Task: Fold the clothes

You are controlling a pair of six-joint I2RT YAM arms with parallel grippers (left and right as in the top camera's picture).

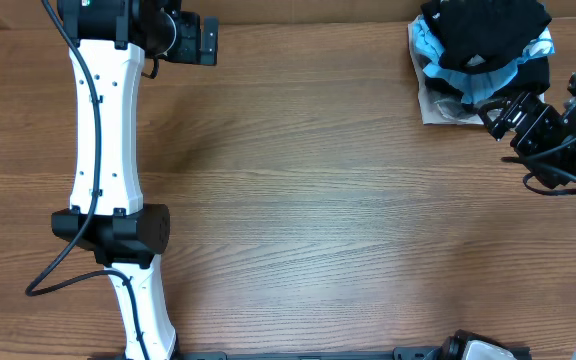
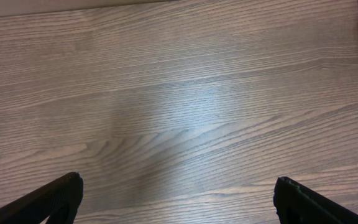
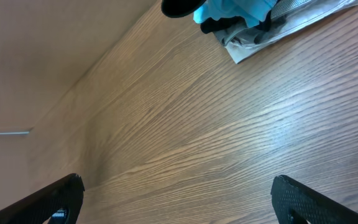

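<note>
A black shirt point(image 1: 483, 28) lies crumpled on top of a pile at the table's far right corner. It shows as a dark edge in the right wrist view point(image 3: 179, 7). My right gripper point(image 1: 506, 118) is open and empty, just below and right of the pile, over bare wood point(image 3: 176, 193). My left gripper point(image 1: 208, 40) is open and empty at the far left, over bare wood point(image 2: 176, 196), well away from the pile.
Under the black shirt lie a light blue garment point(image 1: 438, 60) point(image 3: 235, 9) and a whitish plastic bag point(image 1: 438, 108) point(image 3: 278, 28). The wooden table point(image 1: 318, 200) spreads between the arms. The left arm's white links point(image 1: 103, 150) run down the left side.
</note>
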